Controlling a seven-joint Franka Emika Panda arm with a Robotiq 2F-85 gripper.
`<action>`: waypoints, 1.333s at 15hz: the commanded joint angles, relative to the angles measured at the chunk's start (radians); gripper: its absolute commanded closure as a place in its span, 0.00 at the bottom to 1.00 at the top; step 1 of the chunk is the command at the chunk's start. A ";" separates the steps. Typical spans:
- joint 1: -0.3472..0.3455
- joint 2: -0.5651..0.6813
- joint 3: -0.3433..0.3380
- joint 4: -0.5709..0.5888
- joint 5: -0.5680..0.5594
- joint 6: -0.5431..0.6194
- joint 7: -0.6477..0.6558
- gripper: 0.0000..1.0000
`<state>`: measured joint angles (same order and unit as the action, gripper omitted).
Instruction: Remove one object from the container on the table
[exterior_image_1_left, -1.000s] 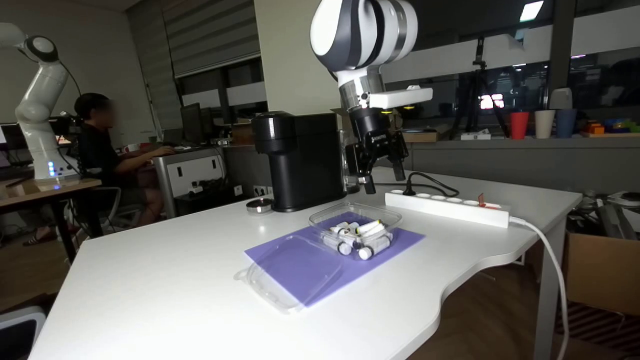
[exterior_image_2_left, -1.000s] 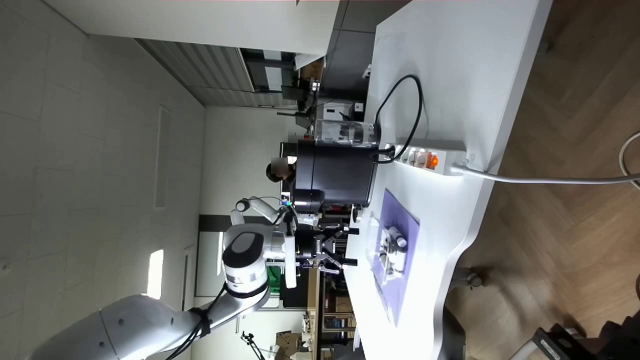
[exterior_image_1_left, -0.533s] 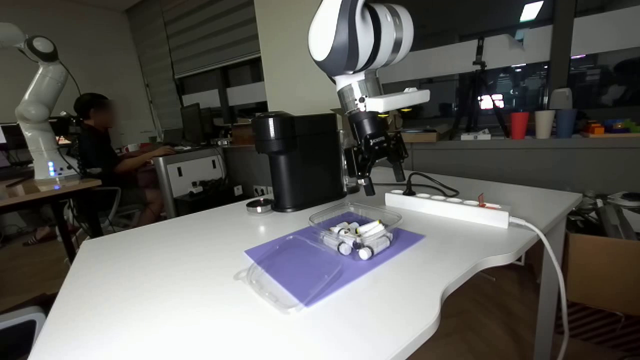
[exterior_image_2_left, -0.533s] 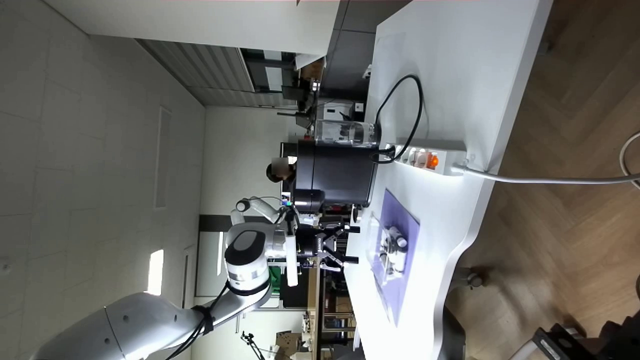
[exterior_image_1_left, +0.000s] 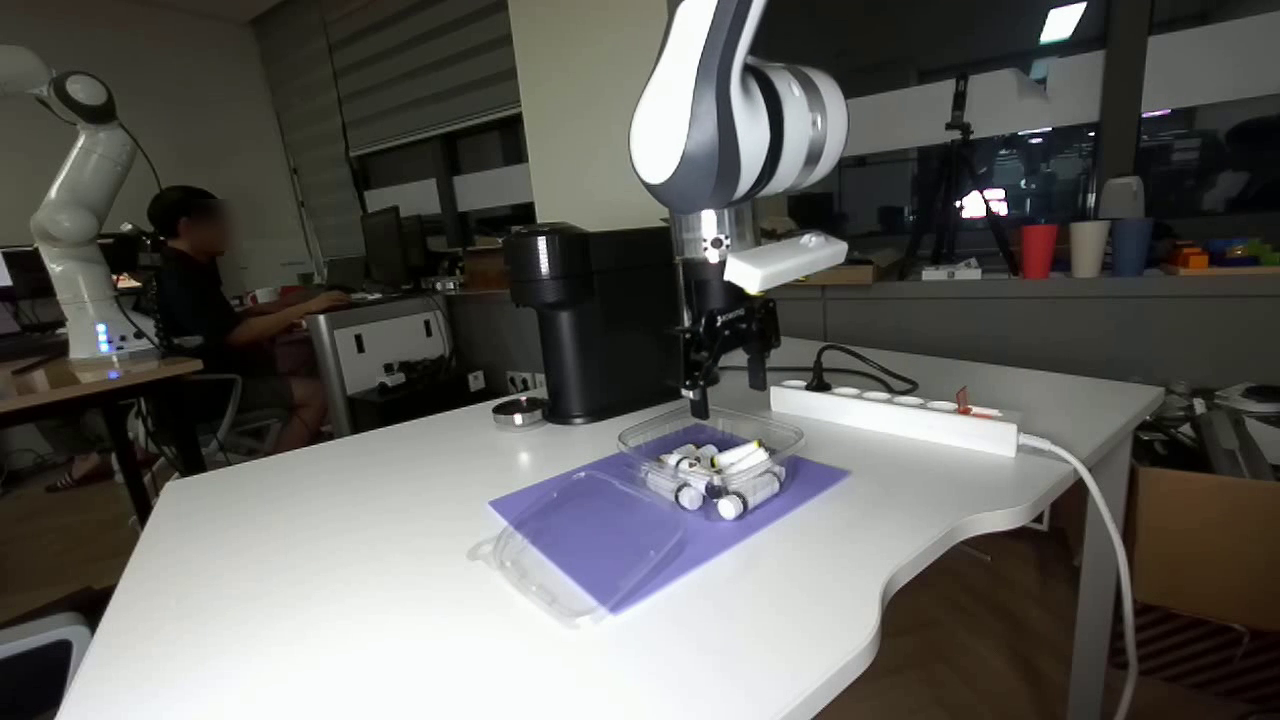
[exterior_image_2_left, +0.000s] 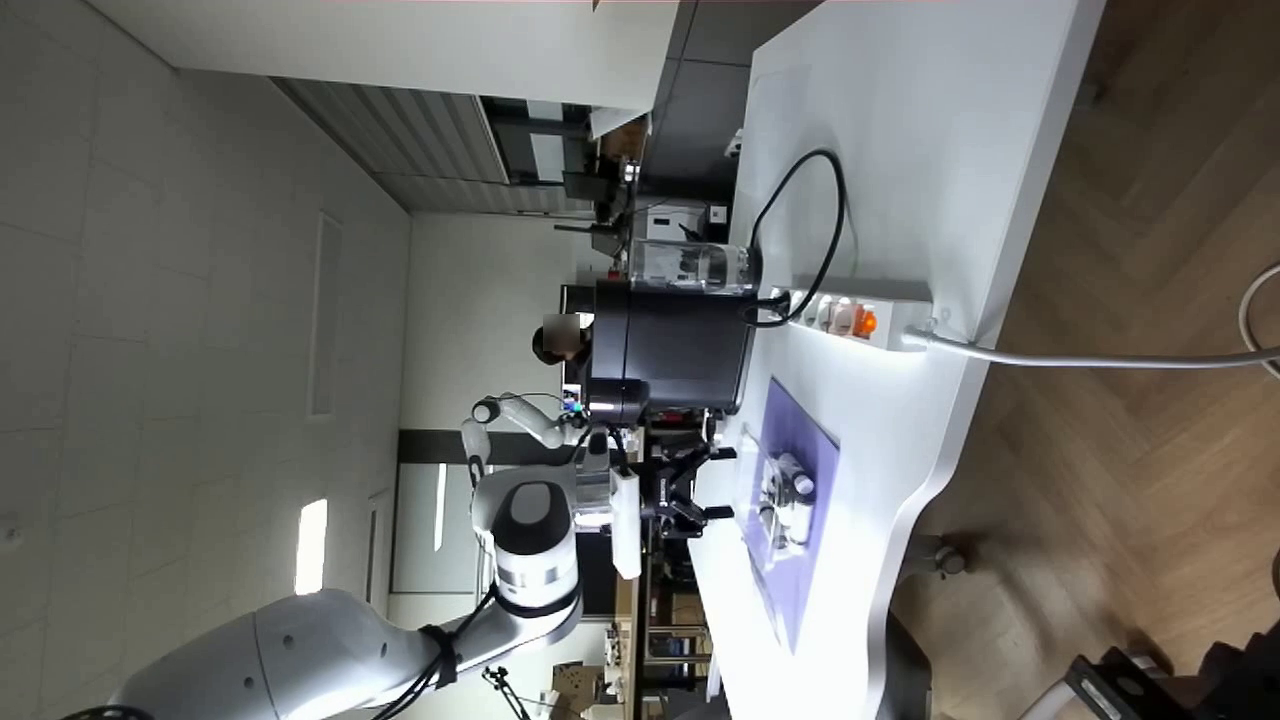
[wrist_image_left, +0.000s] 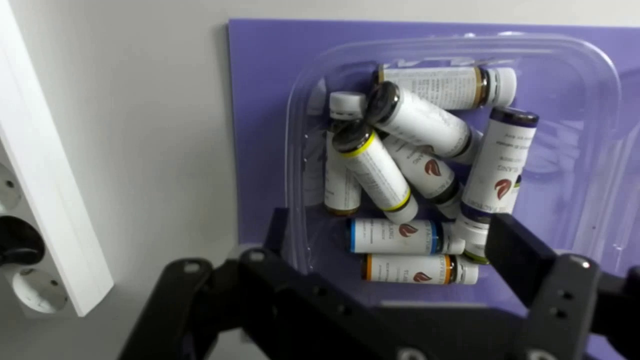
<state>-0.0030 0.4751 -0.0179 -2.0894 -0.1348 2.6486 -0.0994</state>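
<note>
Bottles: white-labelled, several with red leaf emblems; one seemingly reads “YLANG,” finer print blurred.
Container: clear, on purple sheet, worktop beneath.
Jaws: spread apart overhead.

Below your jaws you have the container, a clear, shallow plastic box, open-topped and upright, with the white, curve-edged table spread lower. Inside lie bottles with white labels and caps, at mixed angles, some resting across others. In the wrist view, a blue-banded bottle and an orange-banded bottle show side by side between your jaws; most others lie past the tips.
</note>
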 joint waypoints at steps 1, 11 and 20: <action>-0.008 0.008 0.031 -0.038 0.025 0.092 -0.015 0.00; 0.005 0.103 0.032 -0.049 0.009 0.218 -0.033 0.00; 0.018 0.109 0.005 -0.034 0.005 0.256 -0.023 0.67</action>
<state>0.0013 0.5887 0.0041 -2.1291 -0.1224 2.9051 -0.1402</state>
